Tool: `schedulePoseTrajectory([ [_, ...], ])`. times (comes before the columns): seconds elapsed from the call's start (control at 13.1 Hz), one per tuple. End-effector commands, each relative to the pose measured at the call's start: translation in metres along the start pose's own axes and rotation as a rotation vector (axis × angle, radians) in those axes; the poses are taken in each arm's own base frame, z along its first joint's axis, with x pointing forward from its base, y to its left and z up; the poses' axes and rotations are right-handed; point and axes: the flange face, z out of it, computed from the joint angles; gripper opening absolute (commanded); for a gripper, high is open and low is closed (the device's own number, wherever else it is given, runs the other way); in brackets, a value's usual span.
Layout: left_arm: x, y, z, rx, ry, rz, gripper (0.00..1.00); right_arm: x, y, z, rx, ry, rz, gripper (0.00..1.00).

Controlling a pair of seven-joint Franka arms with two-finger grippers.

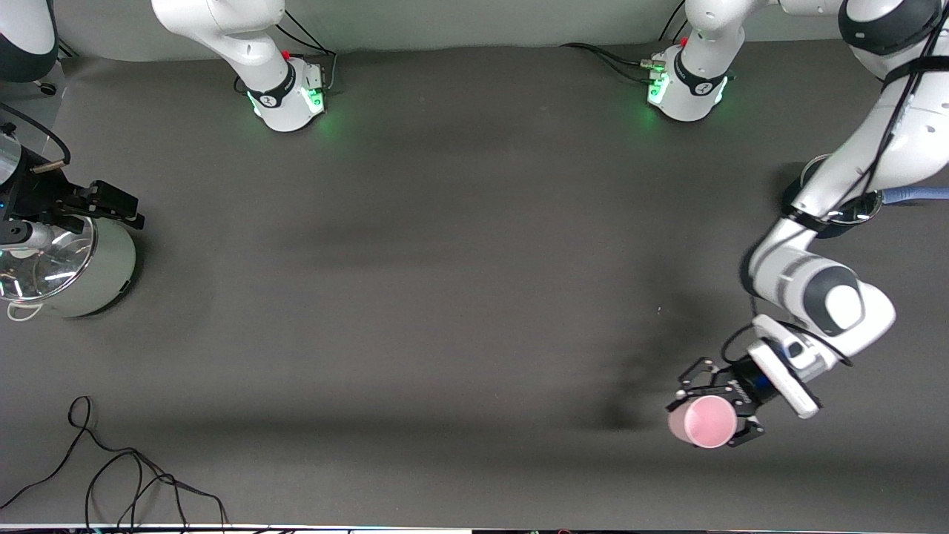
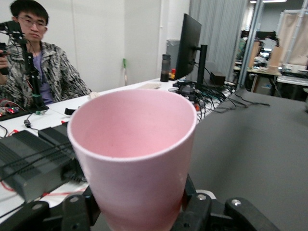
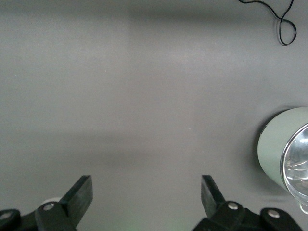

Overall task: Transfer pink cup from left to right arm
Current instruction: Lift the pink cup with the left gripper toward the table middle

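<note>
Nearest the front camera, toward the left arm's end of the table: pink cup [image 1: 703, 421] held upright, mouth up, off the grey table [image 1: 415, 297], pinched between the black linkage fingers of the left gripper [image 1: 713, 415]. In the left wrist view, cup [image 2: 134, 159] fills the middle of the frame, with finger links [image 2: 77, 211] pressed against its lower wall on both sides. Inside of cup looks bare. Left arm [image 1: 823, 297] bent down from its base [image 1: 686, 85] and reaching toward the camera edge of the table.

Near the camera edge at the right arm's end: loose black cable [image 1: 126, 475] lying in loops on the table; also caught in the right wrist view [image 3: 281, 24].

Farther from the camera, at the right arm's end: pale green pot [image 1: 70, 271] with a shiny glass lid [image 1: 44, 256]. Right gripper [image 1: 89, 204] hanging over the pot's rim, fingers spread wide with nothing between them; right wrist view shows both fingertips [image 3: 79, 192] well apart over bare table, pot [image 3: 284, 149] off to the side. Right arm waiting.

At the left arm's end, farther from the camera than the cup: dark round pan [image 1: 838, 196] with a blue handle [image 1: 916, 194], partly hidden under the left arm.

Farthest: right arm's base [image 1: 285, 93], green lights lit on both bases.
</note>
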Motion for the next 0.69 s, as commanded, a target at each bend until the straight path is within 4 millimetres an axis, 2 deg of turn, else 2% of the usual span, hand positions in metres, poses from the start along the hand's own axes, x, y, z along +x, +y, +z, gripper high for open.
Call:
schedulePoseTrajectory([
  [0.0, 0.041, 0.073, 0.027, 0.062, -0.047, -0.072, 0.06, 0.000, -0.001, -0.004, -0.013, 0.000, 0.002, 1.00],
  [0.23, 0.080, 0.160, 0.059, 0.107, -0.118, -0.140, 0.05, 0.000, -0.001, -0.004, -0.013, 0.000, 0.002, 1.00],
  [0.54, 0.117, 0.272, 0.088, 0.030, -0.163, -0.169, 0.06, -0.001, -0.003, -0.004, -0.015, 0.001, -0.001, 1.00],
  [0.61, 0.121, 0.300, 0.096, 0.011, -0.183, -0.150, 0.05, -0.001, -0.004, -0.006, -0.015, 0.004, 0.020, 1.00],
])
